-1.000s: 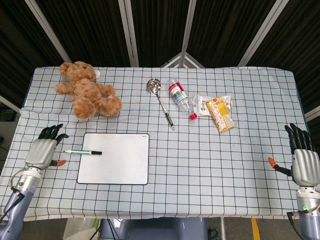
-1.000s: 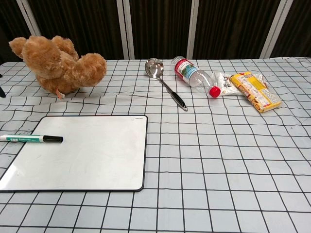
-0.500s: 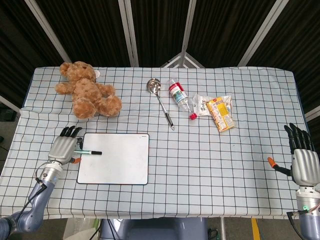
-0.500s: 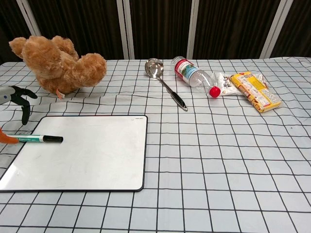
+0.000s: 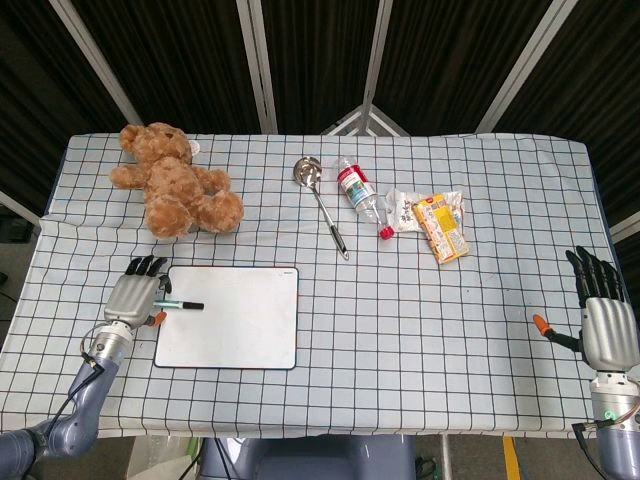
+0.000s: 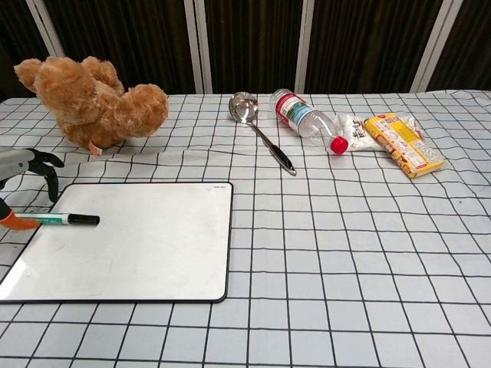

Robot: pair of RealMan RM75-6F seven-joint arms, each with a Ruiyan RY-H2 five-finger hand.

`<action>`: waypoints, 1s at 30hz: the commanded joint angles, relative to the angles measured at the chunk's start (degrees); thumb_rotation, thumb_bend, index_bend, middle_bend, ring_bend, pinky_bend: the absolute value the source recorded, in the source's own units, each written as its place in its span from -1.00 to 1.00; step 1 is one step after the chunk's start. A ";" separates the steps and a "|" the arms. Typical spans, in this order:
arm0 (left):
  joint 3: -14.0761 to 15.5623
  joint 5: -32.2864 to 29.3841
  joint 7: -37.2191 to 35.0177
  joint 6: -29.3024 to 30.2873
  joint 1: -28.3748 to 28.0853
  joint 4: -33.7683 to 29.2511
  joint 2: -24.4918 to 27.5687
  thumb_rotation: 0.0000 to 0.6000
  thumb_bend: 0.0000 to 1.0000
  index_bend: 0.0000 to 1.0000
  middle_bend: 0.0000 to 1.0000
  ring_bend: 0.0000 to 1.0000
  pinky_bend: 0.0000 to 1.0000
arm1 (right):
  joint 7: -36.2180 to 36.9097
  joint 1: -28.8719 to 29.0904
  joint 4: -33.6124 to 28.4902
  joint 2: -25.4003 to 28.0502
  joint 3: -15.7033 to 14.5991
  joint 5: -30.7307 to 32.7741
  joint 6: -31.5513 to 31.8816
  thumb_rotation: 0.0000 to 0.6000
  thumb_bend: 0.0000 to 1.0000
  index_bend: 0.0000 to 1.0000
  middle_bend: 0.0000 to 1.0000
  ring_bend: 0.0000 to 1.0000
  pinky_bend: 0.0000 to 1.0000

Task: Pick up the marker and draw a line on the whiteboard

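Checked cloth (image 5: 480, 330); marker (image 6: 57, 219) label unreadable.

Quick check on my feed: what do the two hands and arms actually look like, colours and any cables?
Both hands, left hand and right hand, have silver-grey backs, black fingers and an orange-tipped thumb. The forearms are blue-grey with pale wrist cuffs. A thin dark cable loops beside each wrist, and a small green light shows on the right wrist.

Marker (image 6: 65, 219) flat across whiteboard (image 6: 146, 245) edge.
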 commanded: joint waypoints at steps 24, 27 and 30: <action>1.16 -3.47 1.79 0.07 -1.94 2.97 -3.53 1.00 0.00 0.06 -0.85 -1.00 -0.95 | 0.54 0.03 -0.16 0.16 0.04 0.05 -0.25 1.00 -0.58 -1.00 -1.00 -1.00 -1.00; 1.28 -3.44 1.54 0.36 -1.89 2.96 -3.64 1.00 0.07 0.17 -0.82 -1.00 -0.94 | 0.67 0.02 -0.27 0.19 -0.03 0.09 -0.40 1.00 -0.58 -1.00 -1.00 -1.00 -1.00; 1.20 -2.77 0.49 1.03 -1.67 2.74 -3.75 1.00 0.13 0.27 -0.76 -1.00 -0.94 | 0.94 0.02 -0.26 0.22 -0.02 0.07 -0.43 1.00 -0.58 -1.00 -1.00 -1.00 -1.00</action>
